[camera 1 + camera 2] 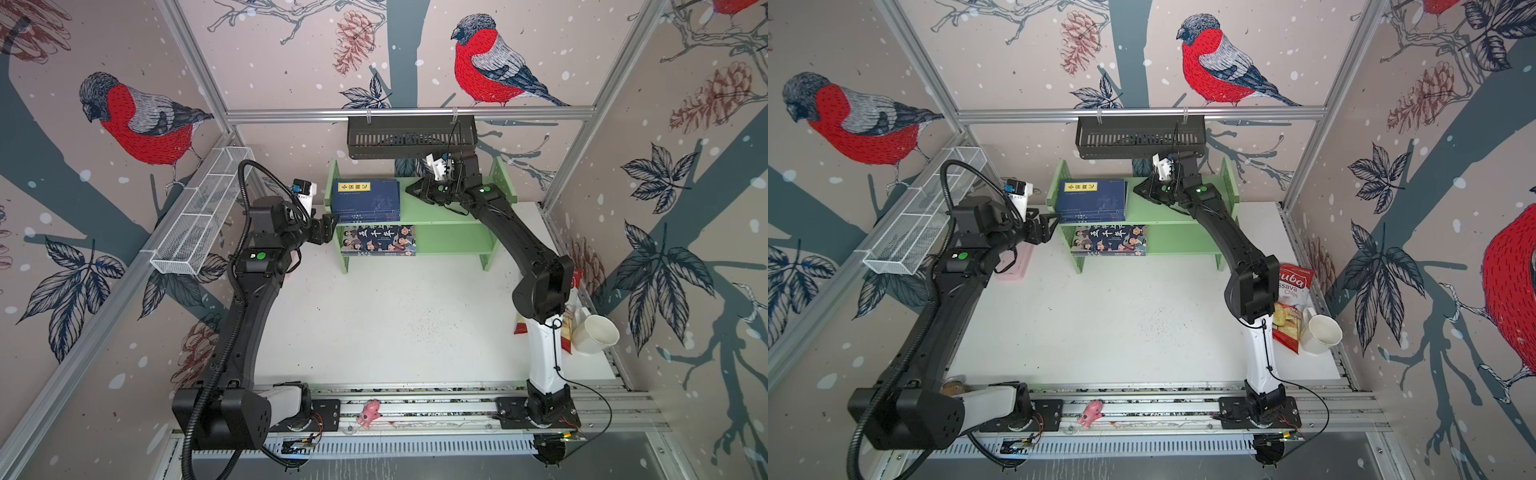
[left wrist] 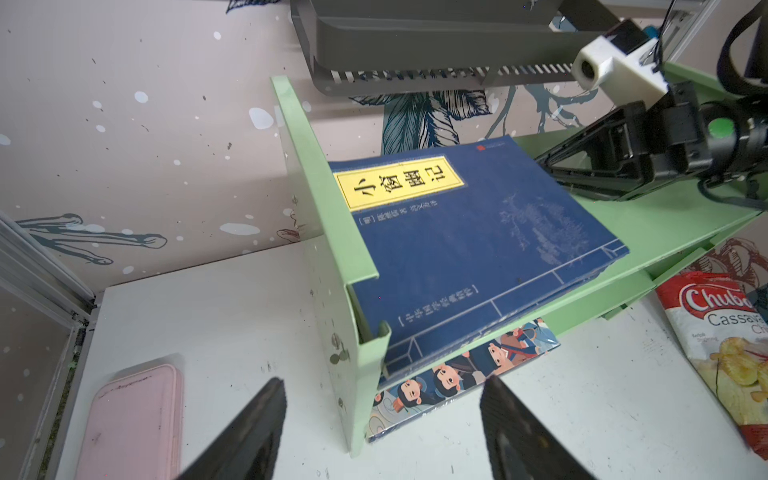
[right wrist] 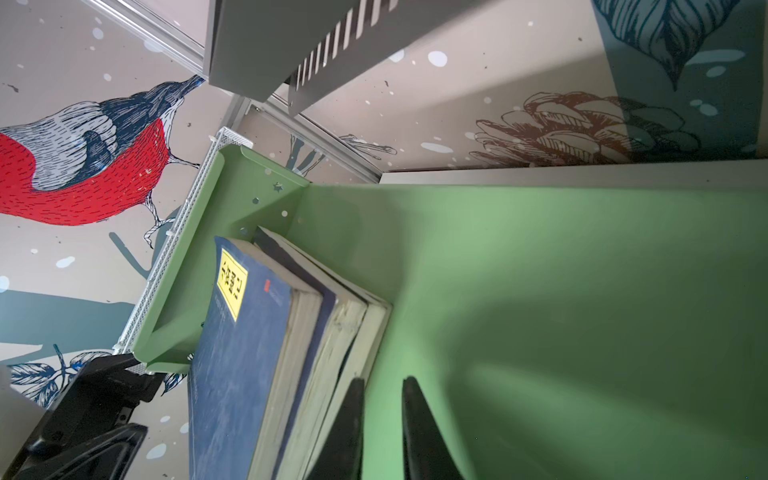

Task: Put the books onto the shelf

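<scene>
Books: navy stack (image 1: 365, 199) flat on shelf (image 1: 424, 212) upper tier, against 9 o'clock panel; cartoon book (image 1: 379, 240) on lower tier. Right tool (image 1: 411, 189) nearly pressed together, empty, at stack's 3 o'clock, likely squaring it. Left tool (image 1: 329, 226) spread, empty, outside panel.

Up close the shelf (image 2: 673, 220) has a smooth matt green painted finish. The navy books (image 2: 469, 249) have matt paper covers and yellowed, rough page edges. The chips bag (image 2: 723, 332) is shiny plastic, the pink case (image 2: 133, 419) smooth matt plastic, the table (image 2: 216, 316) scuffed matt white.
</scene>
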### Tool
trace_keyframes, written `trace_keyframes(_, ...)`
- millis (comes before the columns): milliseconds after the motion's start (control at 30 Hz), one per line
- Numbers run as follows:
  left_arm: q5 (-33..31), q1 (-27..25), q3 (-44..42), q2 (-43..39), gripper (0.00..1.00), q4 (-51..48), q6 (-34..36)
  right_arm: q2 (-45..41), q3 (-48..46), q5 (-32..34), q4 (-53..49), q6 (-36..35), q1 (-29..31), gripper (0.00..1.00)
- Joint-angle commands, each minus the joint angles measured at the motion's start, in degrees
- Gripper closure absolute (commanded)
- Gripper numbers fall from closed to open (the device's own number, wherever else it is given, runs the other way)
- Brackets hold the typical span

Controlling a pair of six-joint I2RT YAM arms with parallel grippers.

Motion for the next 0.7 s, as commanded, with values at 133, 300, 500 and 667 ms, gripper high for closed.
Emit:
trace_keyframes(133,-2.2,-1.6,-2.4,0.4,0.26,4.2,4.3,0.0,-0.3,-1.5,0.2,-1.4,0.6,0.80)
trace_keyframes(300,-4.1,-2.0,-1.7,1.6,0.26,5.9,3.0,0.2,-0.2,-1.8,0.6,-1.2,0.6,0.80)
trace_keyframes(500,-5.6,-2.6,-0.4,3.2,0.26,6.8,2.4,-1.4,-1.3,-1.1,0.8,-1.4,0.6,0.80)
trace_keyframes(667,-7.7,-2.7,-0.9,3.2,0.27,7.8,2.8,-5.4,-4.8,0.3,2.1,-1.7,0.4,0.79)
